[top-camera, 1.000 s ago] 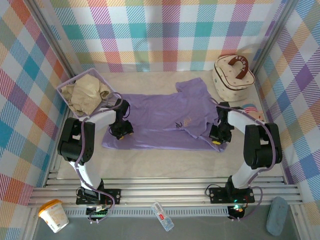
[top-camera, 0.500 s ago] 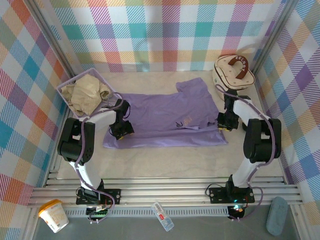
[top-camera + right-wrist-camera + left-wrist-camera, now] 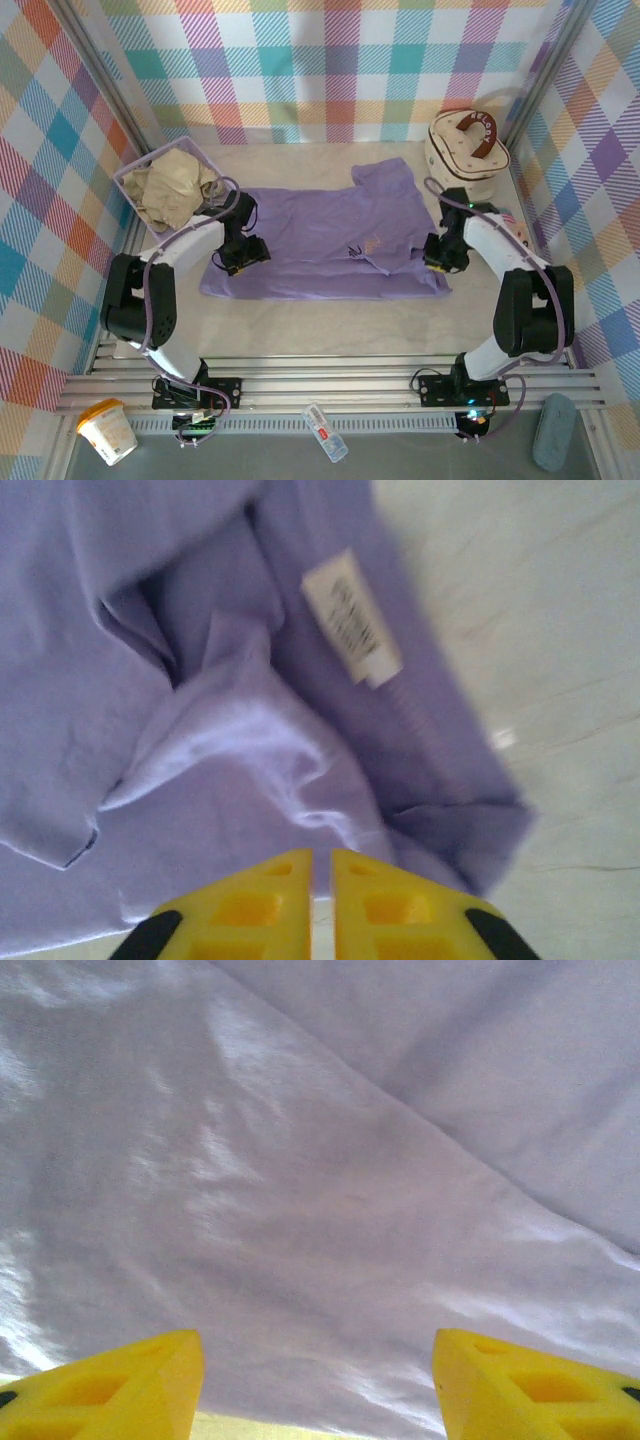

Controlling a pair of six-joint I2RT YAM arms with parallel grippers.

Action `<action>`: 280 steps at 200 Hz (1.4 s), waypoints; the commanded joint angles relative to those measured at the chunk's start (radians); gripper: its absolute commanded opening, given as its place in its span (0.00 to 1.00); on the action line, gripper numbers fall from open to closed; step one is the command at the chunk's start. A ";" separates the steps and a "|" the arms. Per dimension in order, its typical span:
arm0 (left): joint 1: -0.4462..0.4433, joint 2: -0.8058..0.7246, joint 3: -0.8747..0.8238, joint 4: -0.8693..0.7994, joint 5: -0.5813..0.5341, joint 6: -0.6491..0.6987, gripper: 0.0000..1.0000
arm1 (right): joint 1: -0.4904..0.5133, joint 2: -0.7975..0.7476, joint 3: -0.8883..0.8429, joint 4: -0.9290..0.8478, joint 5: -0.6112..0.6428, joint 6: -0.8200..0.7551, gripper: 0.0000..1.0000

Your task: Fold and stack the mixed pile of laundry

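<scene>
The lavender-purple T-shirt (image 3: 320, 235) lies spread across the middle of the table, rumpled near its right end. The beige garment (image 3: 170, 190) is bunched in the lavender basket (image 3: 150, 158) at the back left. My left gripper (image 3: 243, 252) hovers low over the shirt's left part, open, its yellow fingertips (image 3: 150, 1380) wide apart above smooth purple cloth (image 3: 330, 1160). My right gripper (image 3: 437, 255) is at the shirt's right edge. In the right wrist view the gripper (image 3: 321, 855) is shut, and a raised wrinkle of the shirt (image 3: 200, 810) runs into its tips. The shirt's white label (image 3: 350, 615) shows beyond.
A cream round case (image 3: 465, 150) with a brown handle stands at the back right, close behind the right arm. Checked walls close in the table on three sides. A cup (image 3: 107, 430) and a small bottle (image 3: 325, 432) lie below the front rail.
My right gripper went out to the right, stretching the shirt, then came back left and forward, bunching its right end again. The left gripper's jaws widened, and its arm shifted slightly.
</scene>
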 commanded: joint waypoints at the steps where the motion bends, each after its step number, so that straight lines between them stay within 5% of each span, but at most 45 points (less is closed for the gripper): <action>1: -0.016 0.007 -0.050 0.038 0.031 -0.055 0.61 | -0.007 0.061 -0.076 0.065 -0.094 0.148 0.12; 66: -0.018 0.090 -0.168 0.109 -0.053 -0.065 0.60 | -0.147 0.073 -0.164 0.033 0.009 0.213 0.16; 119: -0.064 -0.037 -0.282 0.059 -0.026 -0.104 0.59 | -0.157 -0.001 -0.165 -0.027 0.013 0.171 0.21; 164: -0.072 -0.161 -0.135 -0.028 -0.081 -0.125 0.74 | 0.004 -0.098 0.019 -0.105 -0.077 0.123 0.63; 181: -0.071 -0.144 -0.068 -0.029 -0.109 -0.130 0.80 | 0.061 -0.092 0.032 -0.097 -0.144 0.176 0.67; 200: -0.065 -0.101 -0.017 -0.015 -0.133 -0.161 1.00 | 0.120 -0.088 0.008 -0.045 -0.197 0.260 0.70; 280: -0.055 0.008 0.088 0.055 -0.075 -0.221 1.00 | 0.176 -0.038 -0.143 0.291 -0.272 0.615 0.68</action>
